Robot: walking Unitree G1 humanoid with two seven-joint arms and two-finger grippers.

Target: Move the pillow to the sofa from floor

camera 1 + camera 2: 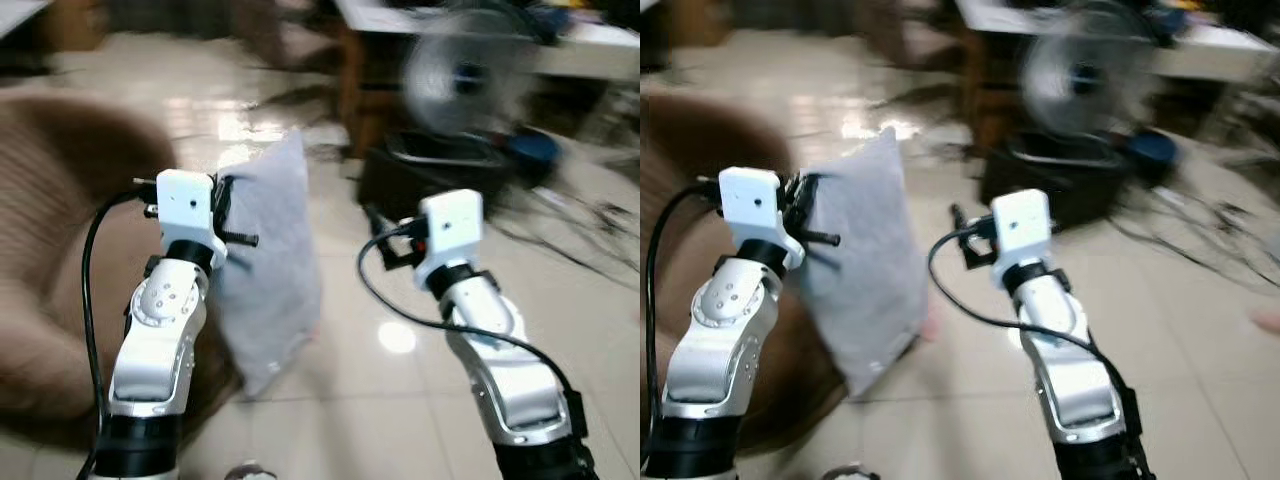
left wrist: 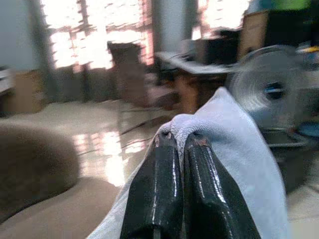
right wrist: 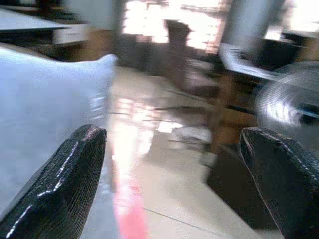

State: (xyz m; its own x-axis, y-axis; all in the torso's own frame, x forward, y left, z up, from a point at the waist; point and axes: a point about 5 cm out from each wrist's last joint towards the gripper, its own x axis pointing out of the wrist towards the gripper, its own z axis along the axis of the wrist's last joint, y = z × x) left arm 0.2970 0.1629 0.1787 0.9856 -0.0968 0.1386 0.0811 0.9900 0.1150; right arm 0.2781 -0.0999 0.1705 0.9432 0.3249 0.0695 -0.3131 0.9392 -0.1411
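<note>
Pillow (image 1: 268,268) pinched in left hand (image 2: 180,144), hanging; right hand (image 3: 174,164) open beside.

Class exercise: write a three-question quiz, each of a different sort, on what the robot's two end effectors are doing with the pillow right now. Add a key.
1. True or false: the left end effector is shut on the pillow.
2. The right end effector is: A) open, holding nothing; B) shut on the pillow; C) gripping the fan.
3. Fill in: the brown sofa lies to the robot's ____.

Key: 1 true; 2 A; 3 left.
</note>
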